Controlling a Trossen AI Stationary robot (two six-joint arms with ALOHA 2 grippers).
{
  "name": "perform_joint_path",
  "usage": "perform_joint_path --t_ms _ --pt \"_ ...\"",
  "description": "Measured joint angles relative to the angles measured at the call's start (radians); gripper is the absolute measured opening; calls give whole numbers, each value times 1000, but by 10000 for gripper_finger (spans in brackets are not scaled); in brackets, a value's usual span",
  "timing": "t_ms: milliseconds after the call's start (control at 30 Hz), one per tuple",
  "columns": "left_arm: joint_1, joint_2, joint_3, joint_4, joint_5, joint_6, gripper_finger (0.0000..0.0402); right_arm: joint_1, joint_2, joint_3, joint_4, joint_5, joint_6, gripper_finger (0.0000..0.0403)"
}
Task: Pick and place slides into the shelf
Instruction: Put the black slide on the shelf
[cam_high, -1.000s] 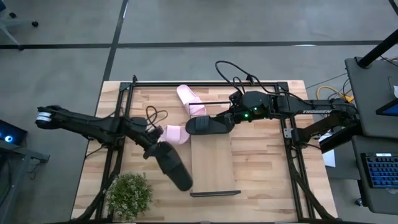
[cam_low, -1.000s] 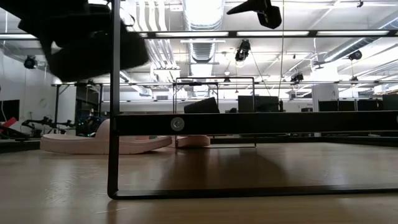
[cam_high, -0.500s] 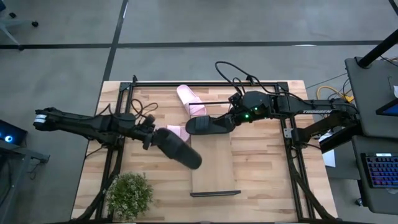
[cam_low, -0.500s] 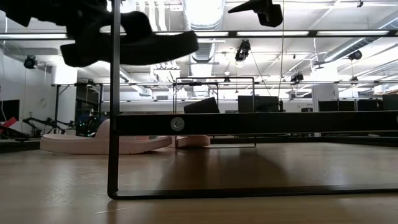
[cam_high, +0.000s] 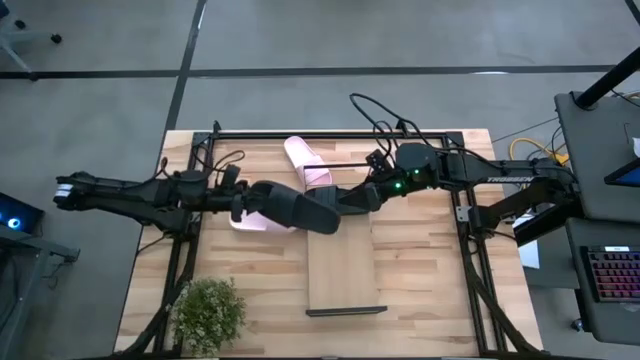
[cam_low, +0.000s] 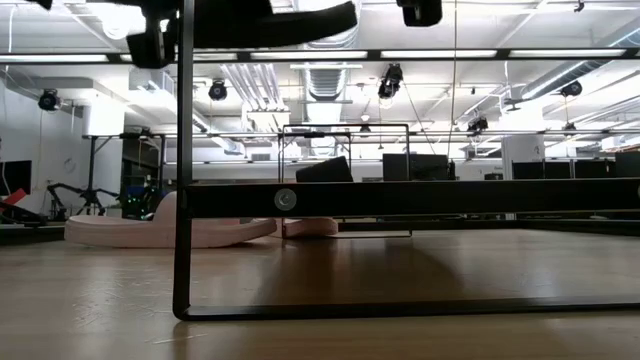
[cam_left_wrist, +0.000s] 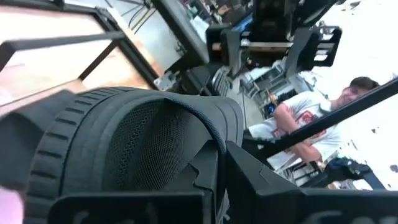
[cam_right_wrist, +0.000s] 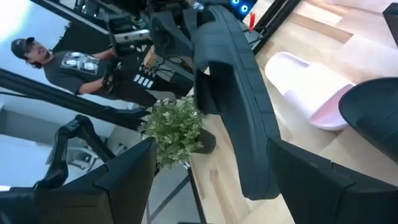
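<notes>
My left gripper (cam_high: 243, 202) is shut on a black slide (cam_high: 292, 208), held level above the table and pointing toward the right arm. Its edge shows in the right wrist view (cam_right_wrist: 239, 106). A second black slide (cam_high: 350, 198) sits at the far end of the shelf (cam_high: 345, 265), partly under the first. My right gripper (cam_high: 369, 194) stands beside it, its fingers wide open (cam_right_wrist: 211, 152). One pink slide (cam_high: 308, 163) lies sole down on the table's far side. Another pink slide (cam_high: 247, 221) lies below the held one. My left gripper holds the black slide by its end nearest the left arm (cam_high: 257, 197), coming level from the table's left and lying along the slide. The strap (cam_left_wrist: 143, 137) arches just ahead of the fingers, which hide the contact. The slide is lifted clear and level (cam_low: 270, 20). My right gripper: I cannot tell whether a finger touches the second black slide.
A potted plant (cam_high: 210, 310) stands at the table's near left corner. The shelf's black wire end frame (cam_low: 185, 200) rises near the front edge. Black frame rails run along the table's left and right sides. A person (cam_right_wrist: 59, 68) sits beyond the table.
My left gripper has risen and moved toward the table's far edge, tipping from pointing downward to level. The black slide it holds has swung from slanting down toward the near edge to level, and its free end now reaches over the second black slide.
</notes>
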Motion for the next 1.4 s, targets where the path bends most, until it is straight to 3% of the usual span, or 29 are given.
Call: perform_joint_path --t_ms 500,1167,1400 --pt "30 72 147 -12 -11 47 0 73 0 -55 -5 26 -3 288" --pt "30 84 151 16 28 29 0 70 -78 -160 11 60 3 292" --pt "30 97 151 38 30 26 0 70 -69 -168 103 59 12 293"
